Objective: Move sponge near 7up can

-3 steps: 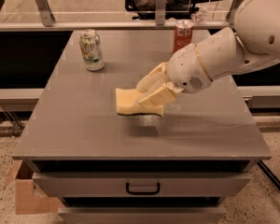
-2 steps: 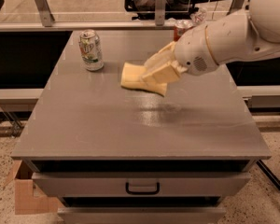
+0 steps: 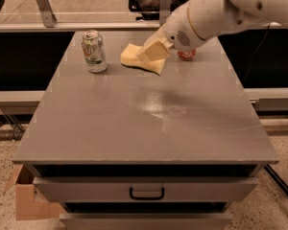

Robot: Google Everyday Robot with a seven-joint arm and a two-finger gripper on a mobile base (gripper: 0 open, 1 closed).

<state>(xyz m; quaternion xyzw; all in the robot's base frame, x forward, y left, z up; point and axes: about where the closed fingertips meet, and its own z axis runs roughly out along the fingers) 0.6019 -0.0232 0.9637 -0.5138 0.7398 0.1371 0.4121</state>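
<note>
The sponge (image 3: 134, 59) is a flat pale-yellow foam pad held in the air above the far part of the grey table (image 3: 149, 123). My gripper (image 3: 152, 51) is shut on the sponge's right side, its cream fingers (image 3: 156, 50) clamped over it. The 7up can (image 3: 94, 51), white and green with a silver top, stands upright at the table's far left. The sponge hangs a short way to the right of the can, not touching it.
A red-orange can (image 3: 186, 55) stands at the far right, mostly hidden behind my white arm (image 3: 221, 13). A drawer with a dark handle (image 3: 147, 193) is below the table front. A cardboard box (image 3: 26, 195) sits on the floor at lower left.
My gripper has carried the sponge from the table's middle toward the far left, closer to the 7up can. The cans have not moved.
</note>
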